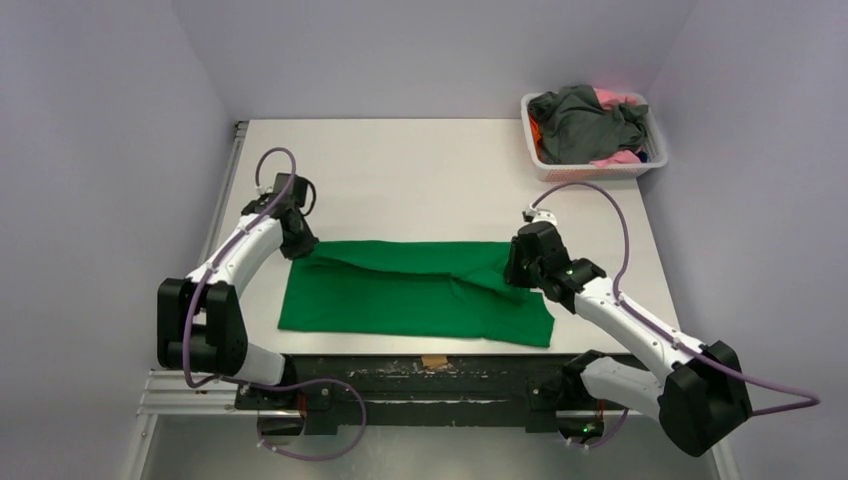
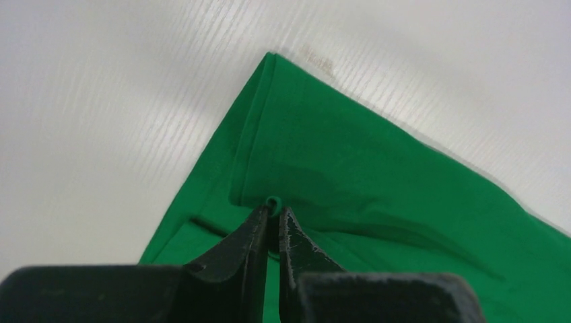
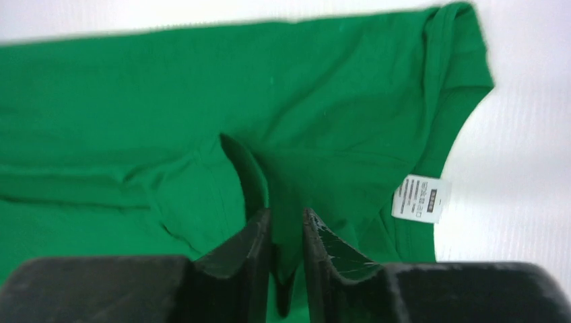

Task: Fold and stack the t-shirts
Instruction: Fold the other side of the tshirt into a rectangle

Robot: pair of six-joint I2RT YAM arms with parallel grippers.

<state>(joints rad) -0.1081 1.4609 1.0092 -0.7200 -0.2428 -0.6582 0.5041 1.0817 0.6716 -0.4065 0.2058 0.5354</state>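
green t-shirt [image 1: 410,295] lies long left to right; left gripper [image 2: 273,212] pinches its far-left edge, right gripper [image 3: 286,225] straddles a far-right fold, jaws barely parted, hold unclear.

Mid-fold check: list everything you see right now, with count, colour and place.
green t-shirt: one, bright green, spread on the table's near half between the arms
label: one, white, at the green t-shirt's right end
basket: one, white slatted, far right corner
dark grey shirt: at least one, heaped on top in the basket
pink cloth: count unclear, showing at the basket's right side
orange cloth: a sliver at the basket's left edge
table: one, white
left gripper: shut on a fold at the green t-shirt's far left corner
right gripper: jaws slightly apart, green cloth in the gap, grip unclear
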